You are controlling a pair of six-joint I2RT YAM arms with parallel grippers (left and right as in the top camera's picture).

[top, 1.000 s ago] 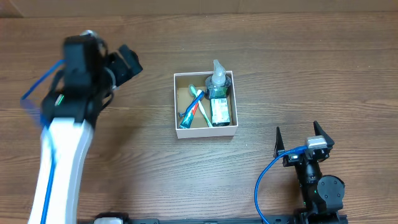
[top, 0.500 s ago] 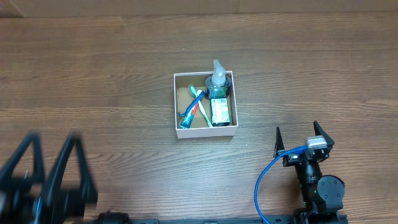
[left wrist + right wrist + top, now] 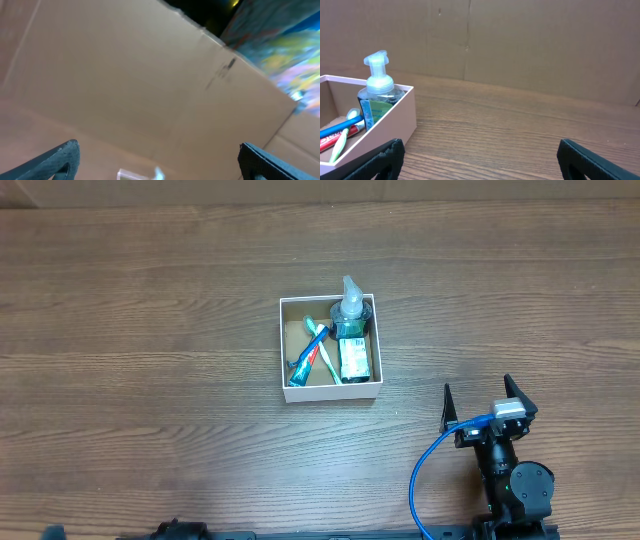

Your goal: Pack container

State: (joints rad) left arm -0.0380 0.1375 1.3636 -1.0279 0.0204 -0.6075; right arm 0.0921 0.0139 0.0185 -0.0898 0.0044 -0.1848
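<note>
1. The right gripper (image 3: 477, 383) has its jaws spread wide and holds nothing. It sits low over the near right part of the table (image 3: 150, 380), well apart from the container (image 3: 283, 350).
2. The left gripper (image 3: 159, 146) also has its fingers apart and empty. It appears only in its own wrist view, which is tilted and blurred and faces a cardboard wall (image 3: 125, 75).
3. The container sits at mid-table with bare wood along all four walls. The widest open stretch is to its left.
4. Inside, a pump bottle (image 3: 350, 310) stands in the far right corner and toothbrushes (image 3: 312, 345) lie slantwise on the floor. The labels are too small to read.
5. In the right wrist view, the frame edge cuts off the container's left part.
</note>
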